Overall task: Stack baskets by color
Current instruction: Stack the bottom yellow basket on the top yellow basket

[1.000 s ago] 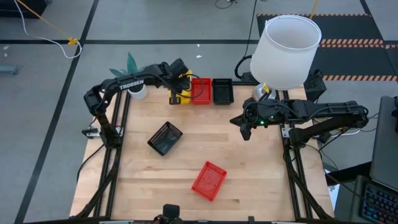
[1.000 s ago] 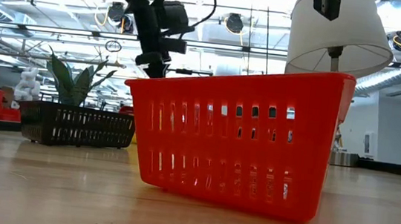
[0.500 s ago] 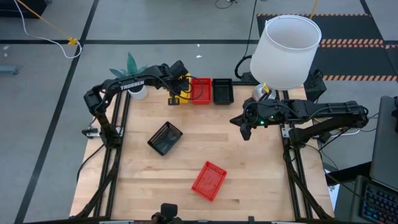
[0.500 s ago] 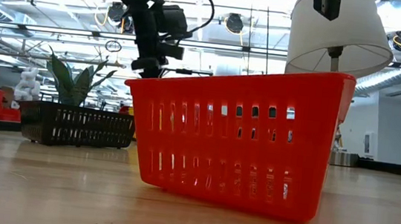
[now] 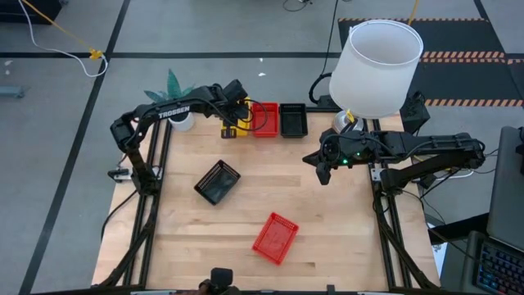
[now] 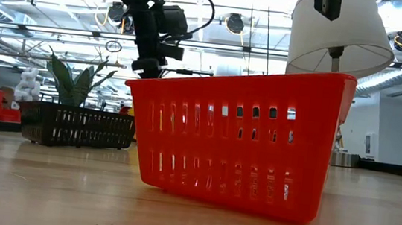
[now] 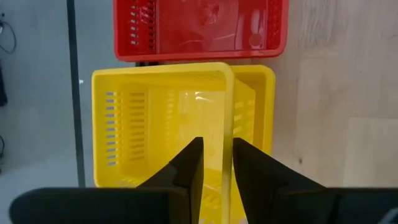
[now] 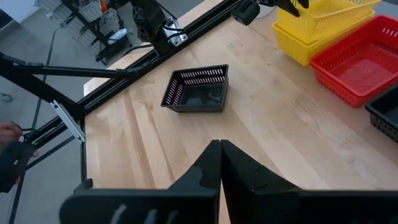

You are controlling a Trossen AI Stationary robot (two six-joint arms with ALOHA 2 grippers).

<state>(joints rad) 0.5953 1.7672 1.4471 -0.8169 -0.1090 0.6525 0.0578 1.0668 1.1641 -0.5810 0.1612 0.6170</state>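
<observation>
Since a second ago my left gripper (image 5: 232, 123) has shifted only a little at the far edge, and its fingers have eased apart; nothing else on the table has moved. From the high view, it hangs over the yellow baskets (image 5: 238, 111), which stand in the far row just beside a red basket (image 5: 264, 120) and a black basket (image 5: 293, 120). A second black basket (image 5: 217, 181) lies alone mid-table, and a second red basket (image 5: 274, 238) lies nearer the front edge. My right gripper (image 5: 322, 172) waits above the right side, near the white lampshade (image 5: 375, 68). In the low view that front red basket (image 6: 240, 135) fills the picture, the lone black one (image 6: 76, 126) sits behind it. In the left wrist view the fingers (image 7: 189, 171) straddle the upper yellow basket's (image 7: 163, 121) wall, slightly parted; I think they no longer pinch it, though the contact is hard to judge. The right wrist view shows its fingers (image 8: 205, 168) pressed together, gripping nothing, above bare wood.
</observation>
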